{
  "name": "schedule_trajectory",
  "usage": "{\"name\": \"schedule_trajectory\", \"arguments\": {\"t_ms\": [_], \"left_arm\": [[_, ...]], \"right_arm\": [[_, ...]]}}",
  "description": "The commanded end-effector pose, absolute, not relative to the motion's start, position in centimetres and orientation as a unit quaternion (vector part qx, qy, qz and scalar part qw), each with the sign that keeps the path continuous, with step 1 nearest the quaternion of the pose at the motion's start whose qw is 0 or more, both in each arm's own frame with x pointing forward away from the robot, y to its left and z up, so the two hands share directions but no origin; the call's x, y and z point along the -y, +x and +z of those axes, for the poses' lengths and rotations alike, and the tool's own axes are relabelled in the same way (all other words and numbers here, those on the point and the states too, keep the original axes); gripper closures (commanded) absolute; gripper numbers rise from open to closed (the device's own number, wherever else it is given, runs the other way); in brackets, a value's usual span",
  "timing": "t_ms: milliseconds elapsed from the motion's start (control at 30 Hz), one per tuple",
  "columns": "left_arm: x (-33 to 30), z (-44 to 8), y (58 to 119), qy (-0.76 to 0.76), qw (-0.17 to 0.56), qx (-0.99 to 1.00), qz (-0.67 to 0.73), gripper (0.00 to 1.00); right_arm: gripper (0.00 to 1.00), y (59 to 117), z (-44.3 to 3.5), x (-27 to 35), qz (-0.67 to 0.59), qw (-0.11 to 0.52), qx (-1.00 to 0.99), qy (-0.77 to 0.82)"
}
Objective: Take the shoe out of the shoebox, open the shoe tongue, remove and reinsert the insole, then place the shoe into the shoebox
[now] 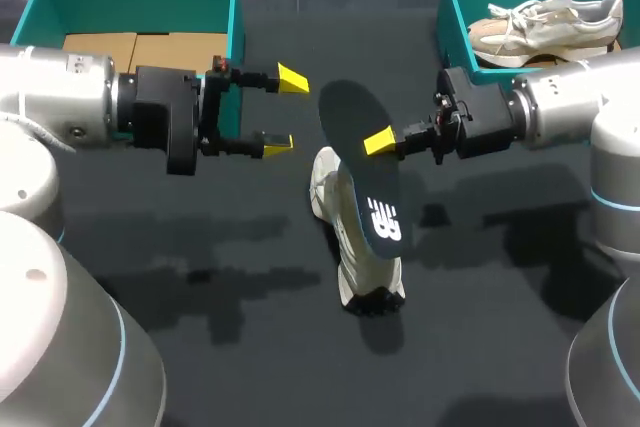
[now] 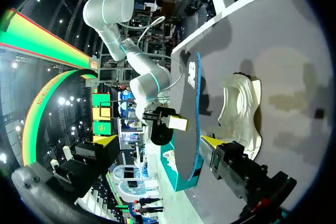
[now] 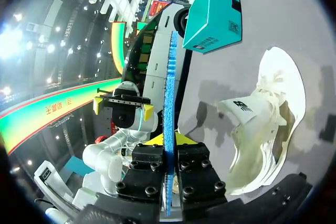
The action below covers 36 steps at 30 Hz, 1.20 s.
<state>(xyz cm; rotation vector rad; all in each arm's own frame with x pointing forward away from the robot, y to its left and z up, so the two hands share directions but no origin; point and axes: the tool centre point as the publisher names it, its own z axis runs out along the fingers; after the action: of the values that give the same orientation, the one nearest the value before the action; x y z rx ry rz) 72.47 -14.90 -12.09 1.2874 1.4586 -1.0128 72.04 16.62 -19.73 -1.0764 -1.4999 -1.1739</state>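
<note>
Right claw [image 3: 168, 141] pinches the dark flat foam insole [image 1: 362, 162] by one edge, so the insole is held roughly flat and its blue underside shows. Below it the white mesh sneaker [image 1: 368, 277] lies mid dark worktop [image 1: 250, 347], outside both boxes. Left claw [image 1: 285, 112] is spread and empty, near the insole's other side. Teal cardboard shoebox [image 1: 235, 27] sits back left. The second teal shoebox [image 1: 452, 17], back right, holds a beige sneaker [image 1: 545, 27].

**Dark table, soft shadows**

Head view: light comes from above. The table [image 1: 250, 347] is dark and the white shoe [image 1: 365, 272] shines bright. Big soft shadows lie across the table. Wrist views: table looks pale grey & well lit, w/ a grey shadow beside the shoe.
</note>
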Motion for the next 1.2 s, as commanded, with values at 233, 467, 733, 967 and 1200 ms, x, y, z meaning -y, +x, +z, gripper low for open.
{"name": "schedule_trajectory", "arguments": {"t_ms": [233, 467, 733, 967, 1200], "left_arm": [[15.6, -8.9, 75.2, 0.603, 0.291, -0.674, -0.312, 0.00], [16.6, -8.7, 76.0, 0.630, 0.195, -0.703, -0.266, 0.00], [17.7, -8.3, 76.7, 0.657, 0.124, -0.716, -0.202, 0.00], [18.9, -7.9, 77.0, 0.671, 0.079, -0.721, -0.155, 0.00], [20.0, -7.6, 77.2, 0.681, 0.040, -0.723, -0.108, 0.00]], "right_arm": [[1.00, 72.0, -19.7, -16.7, -0.476, 0.458, 0.609, -0.438], [1.00, 72.0, -19.7, -16.7, -0.476, 0.458, 0.609, -0.438], [1.00, 72.0, -19.7, -16.7, -0.476, 0.458, 0.609, -0.438], [1.00, 72.0, -19.7, -16.7, -0.476, 0.458, 0.609, -0.438], [1.00, 72.0, -19.7, -16.7, -0.476, 0.458, 0.609, -0.438]]}}
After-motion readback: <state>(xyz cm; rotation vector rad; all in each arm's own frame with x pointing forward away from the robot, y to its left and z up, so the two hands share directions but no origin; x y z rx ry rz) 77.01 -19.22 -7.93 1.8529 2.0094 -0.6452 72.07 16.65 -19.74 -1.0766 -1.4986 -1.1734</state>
